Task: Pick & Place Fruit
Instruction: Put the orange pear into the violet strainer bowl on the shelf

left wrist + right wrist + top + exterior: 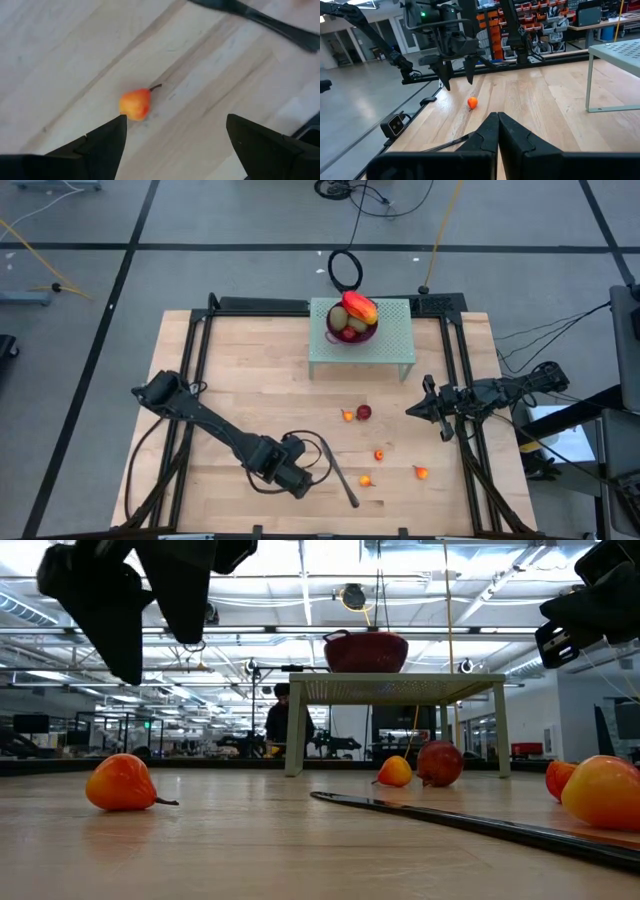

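1. Wooden planks made up the surface [250, 380], and we saw both dark arms over it: the left one reaching toward the near edge, the right one waiting by the right edge.
2. We found the left tool [172, 137] hanging above the surface near the near edge, its fingers [107, 142] set wide apart and holding nothing.
3. We saw a tiny orange-red fruit [135, 104] with a short stem lying on the wood just in front of that tool, close by one fingertip and not gripped; in the high view it was hidden under the left arm.
4. We noted the long dark-handled knife [342, 478] lying on the surface just beside the left tool and that fruit.
5. We counted four more small orange-red pieces [379, 454] loose on the wood, toward the middle and the near right, with a dark red round fruit [364, 412] just beside the farthest of them.
6. We saw the purple bowl [351, 332] standing on a pale green perforated stand [395, 340] at the far edge, holding the red-yellow mango [360, 307], brownish-green kiwis [340, 316] and a dark red piece.
7. We saw the right tool [498, 131] with its fingers pressed together, empty, above the right edge.
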Available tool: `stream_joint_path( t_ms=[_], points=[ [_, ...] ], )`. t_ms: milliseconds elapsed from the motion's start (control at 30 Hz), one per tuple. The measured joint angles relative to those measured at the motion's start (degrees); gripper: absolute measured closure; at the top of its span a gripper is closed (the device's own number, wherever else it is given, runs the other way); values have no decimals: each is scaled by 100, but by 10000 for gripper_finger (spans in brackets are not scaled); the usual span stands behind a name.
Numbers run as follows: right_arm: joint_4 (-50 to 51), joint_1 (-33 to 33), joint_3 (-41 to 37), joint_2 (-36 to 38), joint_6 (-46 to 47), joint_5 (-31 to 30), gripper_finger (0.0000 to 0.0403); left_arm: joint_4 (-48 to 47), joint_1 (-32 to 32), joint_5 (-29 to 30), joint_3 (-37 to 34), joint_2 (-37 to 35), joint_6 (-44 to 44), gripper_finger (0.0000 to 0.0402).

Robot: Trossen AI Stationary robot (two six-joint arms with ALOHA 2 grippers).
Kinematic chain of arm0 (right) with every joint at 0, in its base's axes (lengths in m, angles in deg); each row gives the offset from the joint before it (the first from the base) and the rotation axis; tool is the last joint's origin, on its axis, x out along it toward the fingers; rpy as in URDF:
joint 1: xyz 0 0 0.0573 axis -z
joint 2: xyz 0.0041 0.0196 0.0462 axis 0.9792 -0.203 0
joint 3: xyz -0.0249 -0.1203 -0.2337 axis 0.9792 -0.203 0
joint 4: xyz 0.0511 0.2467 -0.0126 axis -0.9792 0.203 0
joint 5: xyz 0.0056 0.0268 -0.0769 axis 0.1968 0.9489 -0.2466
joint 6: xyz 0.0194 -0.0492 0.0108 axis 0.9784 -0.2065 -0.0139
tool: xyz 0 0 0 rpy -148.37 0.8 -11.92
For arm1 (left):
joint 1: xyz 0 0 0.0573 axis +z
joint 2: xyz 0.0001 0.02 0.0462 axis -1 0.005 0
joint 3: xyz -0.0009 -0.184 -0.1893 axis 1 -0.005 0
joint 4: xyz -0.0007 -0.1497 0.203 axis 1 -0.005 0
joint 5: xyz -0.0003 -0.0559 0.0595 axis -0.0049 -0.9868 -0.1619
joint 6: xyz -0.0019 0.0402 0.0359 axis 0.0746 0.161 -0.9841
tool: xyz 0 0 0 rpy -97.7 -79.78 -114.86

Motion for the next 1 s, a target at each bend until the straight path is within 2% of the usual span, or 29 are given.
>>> stream_joint_path(
  t_ms=[467, 633, 1000],
  points=[
    [-2, 2, 0, 1, -17, -2, 403, -217, -232, 306, 0, 483, -3000, 59],
    [0, 2, 0, 1, -17, -2, 403, -513, -249, 402, 0, 669, -3456, 60],
    [0, 1, 0, 1, 0, -2, 403, -454, -246, 625, 0, 736, -3946, 59]
  ],
)
